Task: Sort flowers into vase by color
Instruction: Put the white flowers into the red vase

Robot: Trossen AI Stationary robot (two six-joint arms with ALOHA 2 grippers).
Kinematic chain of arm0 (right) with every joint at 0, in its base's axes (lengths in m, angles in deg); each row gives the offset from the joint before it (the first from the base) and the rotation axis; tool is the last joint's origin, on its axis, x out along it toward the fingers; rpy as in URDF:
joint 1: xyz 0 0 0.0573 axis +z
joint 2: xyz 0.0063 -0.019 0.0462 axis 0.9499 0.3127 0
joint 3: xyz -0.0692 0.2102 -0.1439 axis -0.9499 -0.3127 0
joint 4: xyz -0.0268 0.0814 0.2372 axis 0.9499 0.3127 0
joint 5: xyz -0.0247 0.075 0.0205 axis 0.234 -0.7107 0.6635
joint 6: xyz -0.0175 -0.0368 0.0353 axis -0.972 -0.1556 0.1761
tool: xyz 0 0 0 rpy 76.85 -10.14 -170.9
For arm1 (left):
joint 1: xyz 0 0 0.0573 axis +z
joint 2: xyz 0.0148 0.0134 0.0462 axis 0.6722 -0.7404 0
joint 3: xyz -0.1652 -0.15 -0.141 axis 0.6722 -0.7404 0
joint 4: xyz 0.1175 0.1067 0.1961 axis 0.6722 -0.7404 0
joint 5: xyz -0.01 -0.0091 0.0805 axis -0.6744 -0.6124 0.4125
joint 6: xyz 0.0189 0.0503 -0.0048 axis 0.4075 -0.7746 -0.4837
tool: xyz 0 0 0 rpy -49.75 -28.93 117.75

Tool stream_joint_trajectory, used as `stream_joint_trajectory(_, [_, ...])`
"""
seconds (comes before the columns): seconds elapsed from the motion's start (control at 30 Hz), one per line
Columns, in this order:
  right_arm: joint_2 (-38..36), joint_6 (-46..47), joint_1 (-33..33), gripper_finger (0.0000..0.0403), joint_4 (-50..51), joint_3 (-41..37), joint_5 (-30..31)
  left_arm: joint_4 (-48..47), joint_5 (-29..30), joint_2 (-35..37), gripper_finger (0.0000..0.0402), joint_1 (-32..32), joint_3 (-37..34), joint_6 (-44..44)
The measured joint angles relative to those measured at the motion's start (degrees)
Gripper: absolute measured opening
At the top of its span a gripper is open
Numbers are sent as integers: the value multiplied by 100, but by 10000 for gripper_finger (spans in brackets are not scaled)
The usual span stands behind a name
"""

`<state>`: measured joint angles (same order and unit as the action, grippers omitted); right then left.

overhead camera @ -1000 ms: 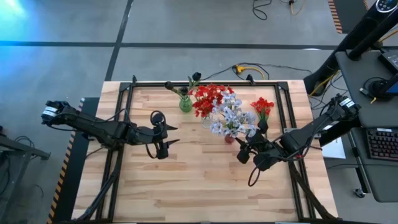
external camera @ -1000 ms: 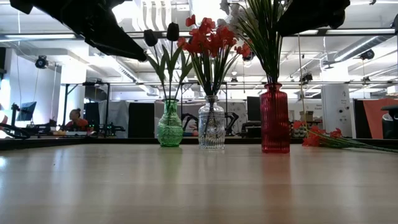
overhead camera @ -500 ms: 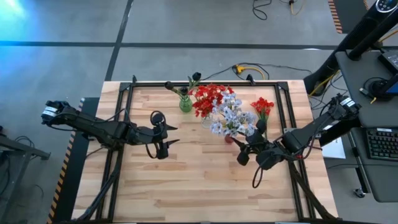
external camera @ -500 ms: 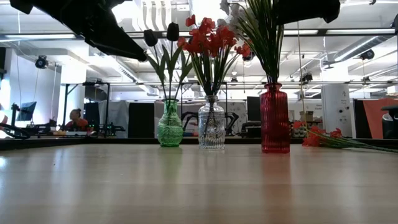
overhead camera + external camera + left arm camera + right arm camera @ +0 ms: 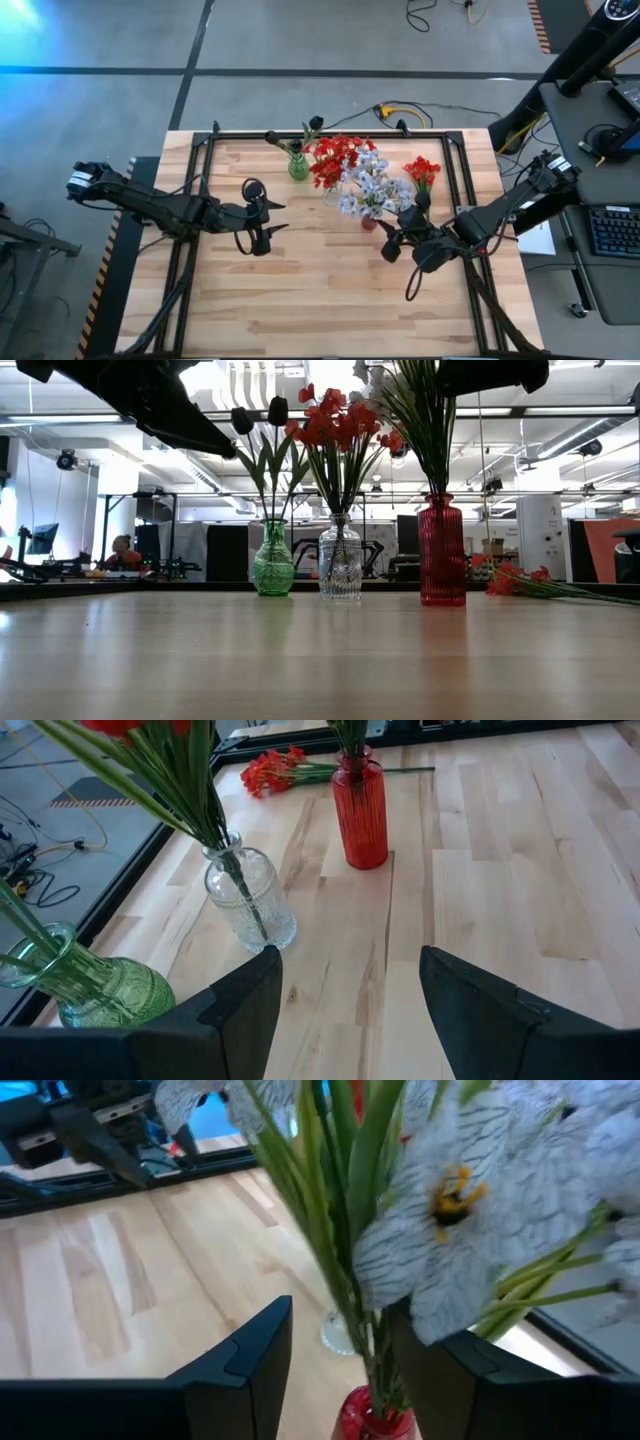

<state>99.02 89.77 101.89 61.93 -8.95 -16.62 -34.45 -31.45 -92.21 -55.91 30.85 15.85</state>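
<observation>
Hardly anything has moved since the earlier frames; only the right gripper (image 5: 393, 244) has been shifted slightly beside the red vase (image 5: 442, 550). The pale blue-white flowers (image 5: 372, 189) are held in that red vase, the red flowers (image 5: 337, 158) in the clear vase (image 5: 340, 559), and the dark buds (image 5: 257, 416) in the green vase (image 5: 272, 560). One red spray (image 5: 422, 172) is left lying on the table (image 5: 320, 290) near the right edge. The right gripper's fingers are seen spread around the pale stems without a grip. The left gripper (image 5: 266, 220) is kept spread and empty over the table's left half.
</observation>
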Motion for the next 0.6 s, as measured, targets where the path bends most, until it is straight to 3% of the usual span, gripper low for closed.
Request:
stream_joint_trajectory(0.3, [-2, 46, 0, 124, 1, 0, 187, 0, 0, 0, 220, 0, 0, -20])
stream_joint_trajectory(0.6, [11, 76, -28, 120, -18, 0, 200, 0, 0, 0, 220, -1, 0, -68])
